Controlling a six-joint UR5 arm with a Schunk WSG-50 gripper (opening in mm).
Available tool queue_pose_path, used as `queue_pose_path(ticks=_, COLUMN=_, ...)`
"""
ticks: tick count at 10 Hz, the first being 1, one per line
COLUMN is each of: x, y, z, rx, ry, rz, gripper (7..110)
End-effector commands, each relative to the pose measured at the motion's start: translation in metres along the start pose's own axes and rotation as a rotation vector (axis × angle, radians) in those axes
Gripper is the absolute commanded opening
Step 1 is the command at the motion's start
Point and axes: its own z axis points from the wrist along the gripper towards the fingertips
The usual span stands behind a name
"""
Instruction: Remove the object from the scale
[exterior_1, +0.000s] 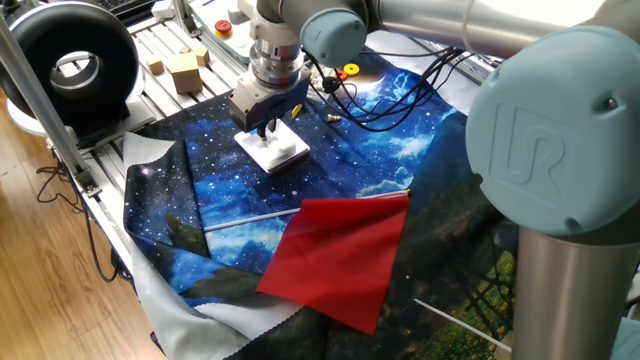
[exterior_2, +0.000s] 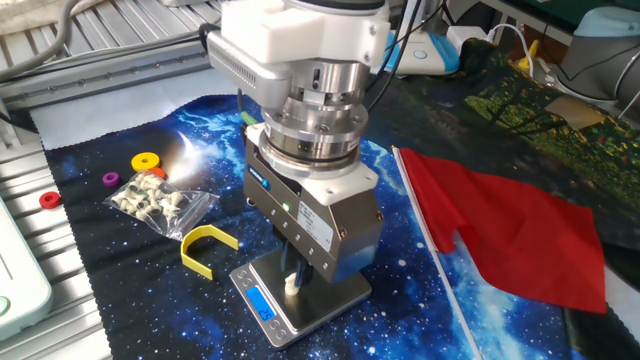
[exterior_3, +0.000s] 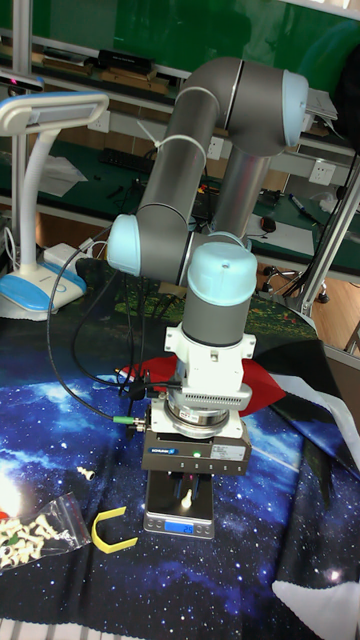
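Observation:
The scale (exterior_2: 325, 300) is a flat white square slab with a pale blue panel (exterior_2: 262, 305), lying on the starry cloth. The object (exterior_2: 291, 285), a tiny pale chess piece, stands on it near the panel. My gripper (exterior_2: 299, 278) hangs straight down over the scale with its dark fingers (exterior_2: 309, 270) close on either side of the object, only a narrow gap between them, tips almost at the plate. One fixed view has the gripper (exterior_1: 265, 129) over the scale (exterior_1: 275, 152). The tall view has the object (exterior_3: 186, 497) between the fingertips above the scale (exterior_3: 160, 522).
A yellow U-shaped piece (exterior_2: 205, 247) lies just left of the scale, with a bag of small parts (exterior_2: 158, 201) and coloured rings (exterior_2: 146, 161) beyond it. A red cloth sheet (exterior_2: 510, 235) covers the right side. Wooden cubes (exterior_1: 185, 70) and cables (exterior_1: 380, 110) sit at the back.

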Motion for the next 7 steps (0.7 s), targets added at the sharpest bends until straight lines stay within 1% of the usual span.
queue_pose_path(ticks=1, x=-0.0025, y=0.0009, z=-0.0001, rx=-0.010, ry=-0.006, rz=0.014, gripper=22)
queue_pose_path(ticks=7, x=-0.0074, y=0.0019, z=0.0001, rx=-0.021, ry=-0.015, rz=0.014, gripper=22)
